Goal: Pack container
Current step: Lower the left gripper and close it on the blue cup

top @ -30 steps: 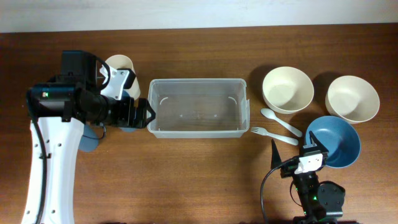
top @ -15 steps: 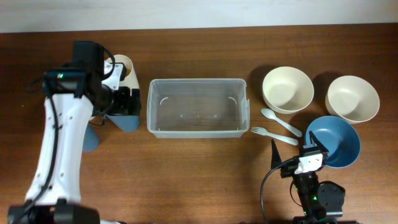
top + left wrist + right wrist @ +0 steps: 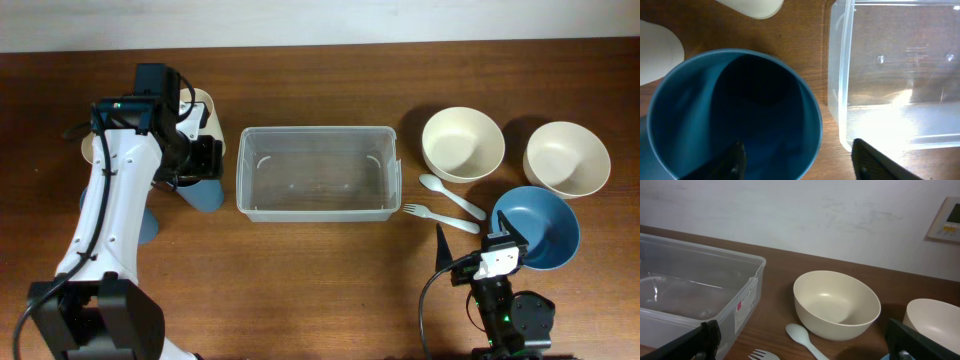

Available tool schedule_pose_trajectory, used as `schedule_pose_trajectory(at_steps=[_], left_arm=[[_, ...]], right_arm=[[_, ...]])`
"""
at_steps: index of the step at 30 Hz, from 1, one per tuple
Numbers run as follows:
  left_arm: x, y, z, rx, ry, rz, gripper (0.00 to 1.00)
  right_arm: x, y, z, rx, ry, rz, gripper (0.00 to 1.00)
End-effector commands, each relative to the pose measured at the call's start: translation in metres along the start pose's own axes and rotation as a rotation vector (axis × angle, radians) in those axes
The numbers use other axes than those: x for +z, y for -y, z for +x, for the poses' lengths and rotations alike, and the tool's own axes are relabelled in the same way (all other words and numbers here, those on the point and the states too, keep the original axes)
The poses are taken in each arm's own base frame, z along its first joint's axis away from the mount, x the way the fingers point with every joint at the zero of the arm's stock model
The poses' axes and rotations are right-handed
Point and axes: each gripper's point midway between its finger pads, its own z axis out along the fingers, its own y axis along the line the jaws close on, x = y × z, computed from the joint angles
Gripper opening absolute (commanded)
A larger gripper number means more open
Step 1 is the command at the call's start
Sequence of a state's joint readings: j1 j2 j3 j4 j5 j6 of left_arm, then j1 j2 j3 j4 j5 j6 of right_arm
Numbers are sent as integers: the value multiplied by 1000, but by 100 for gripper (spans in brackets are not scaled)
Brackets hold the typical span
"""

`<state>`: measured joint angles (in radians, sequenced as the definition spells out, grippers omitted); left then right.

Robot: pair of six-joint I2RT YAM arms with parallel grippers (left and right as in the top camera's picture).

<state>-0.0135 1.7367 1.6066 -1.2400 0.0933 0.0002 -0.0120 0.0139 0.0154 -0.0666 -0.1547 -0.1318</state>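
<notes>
The clear rectangular plastic container sits mid-way along the brown wooden table. Just beside it, the left gripper hangs over a tall blue plastic cup, fingers spread wide, one inside the rim, one outside. The right gripper, also spread wide, holds nothing.

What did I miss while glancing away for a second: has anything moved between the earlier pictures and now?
The left gripper swung from pointing toward the container to hanging open over the blue cup beside it, one finger inside the rim and nothing gripped. The container, bowls, spoon, fork and open right gripper stayed put.
</notes>
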Motion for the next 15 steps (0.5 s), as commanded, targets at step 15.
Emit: schedule_pose_trajectory(at_steps=[15], left_arm=[[20,12,9,82,-89,-128,54]], right_arm=[[0,0,2,0,-1,4,99]])
